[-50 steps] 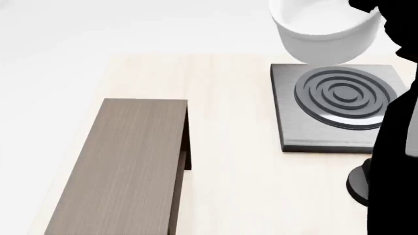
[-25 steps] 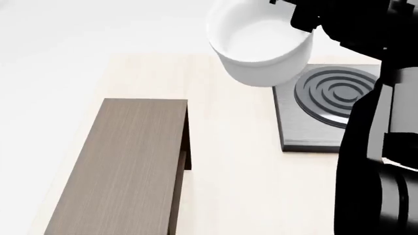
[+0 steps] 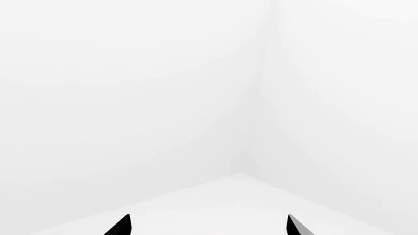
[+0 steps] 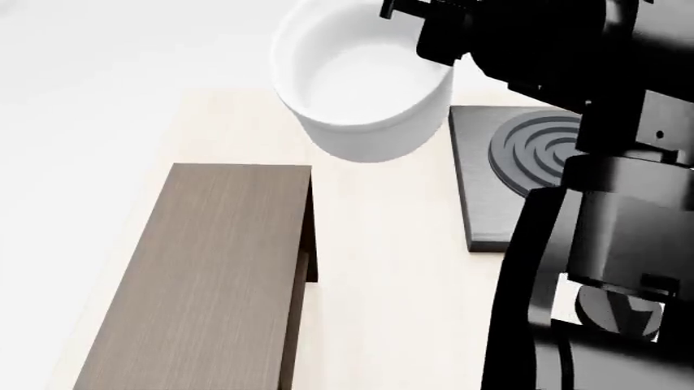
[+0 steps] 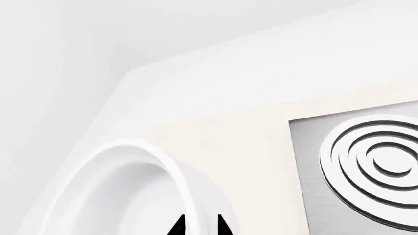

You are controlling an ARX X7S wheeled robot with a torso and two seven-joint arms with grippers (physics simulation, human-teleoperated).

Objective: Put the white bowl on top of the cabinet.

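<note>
The white bowl (image 4: 363, 81) hangs in the air above the far part of the table, held by its right rim. My right gripper (image 4: 434, 36) is shut on that rim. In the right wrist view the bowl (image 5: 124, 191) fills the lower left, and the two black fingertips (image 5: 177, 227) straddle its wall. The dark brown cabinet (image 4: 206, 276) lies on the table at the left, flat top bare, to the near left of the bowl. My left gripper (image 3: 207, 226) is open and empty, facing only white walls; it is out of the head view.
The square grey stove plate (image 4: 499, 191) with ring burner lies at the right of the light wooden table (image 4: 379, 284); it also shows in the right wrist view (image 5: 365, 166). My black right arm (image 4: 596, 211) covers the right side of the head view.
My right gripper has carried the white bowl leftward, from above the stove plate toward the cabinet. The right arm now covers more of the stove plate.
</note>
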